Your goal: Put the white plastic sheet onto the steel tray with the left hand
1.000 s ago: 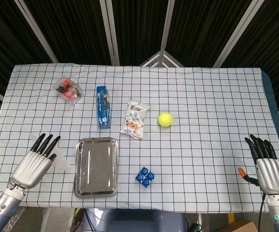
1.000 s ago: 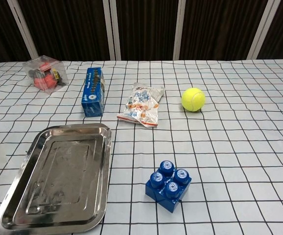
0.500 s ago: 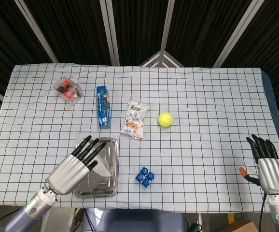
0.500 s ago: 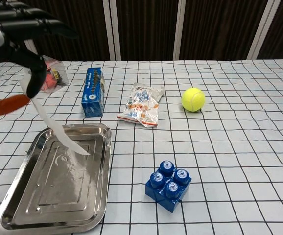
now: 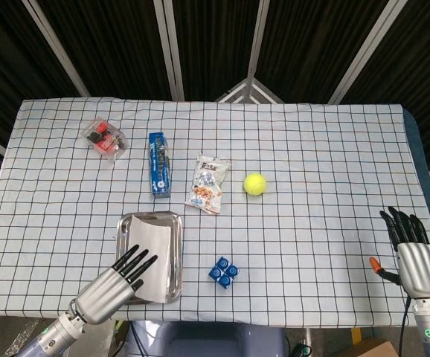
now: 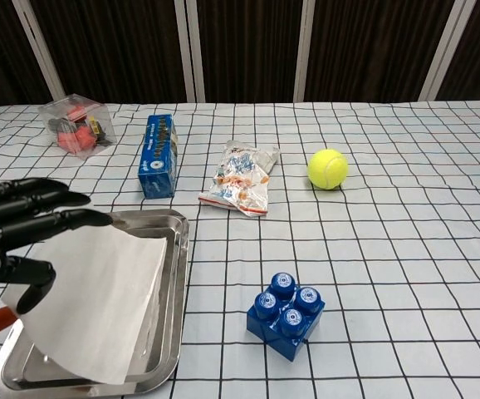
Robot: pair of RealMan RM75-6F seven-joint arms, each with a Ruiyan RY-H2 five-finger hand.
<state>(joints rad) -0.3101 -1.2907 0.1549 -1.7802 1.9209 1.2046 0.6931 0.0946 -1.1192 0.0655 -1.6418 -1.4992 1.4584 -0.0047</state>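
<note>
Checked tablecloth (image 5: pixel 312 245) covers the whole table; steel tray (image 5: pixel 172 223) sits near the front edge, left of centre, long axis running front to back. White plastic sheet (image 5: pixel 151 256) lies along that same axis inside the tray, covering most of it, its near end stopping about at the tray's front rim in both views. Left hand (image 5: pixel 111 285) is at the tray's front-left corner, fingers stretched out over the sheet's near edge; in the chest view the thumb looks tucked under that edge, so probably a light pinch on the sheet rather than a full release, though contact is not sharp. So the sheet lies ahead and slightly right of the left hand, and this hand is by far the nearer one. Right hand (image 5: pixel 416 256) hovers at the far right table edge, fingers straight and apart, holding nothing, well apart from the tray. Judgement: placement nearly done, letting go remains. Blue block (image 5: pixel 223 272) sits just right of the tray.
</note>
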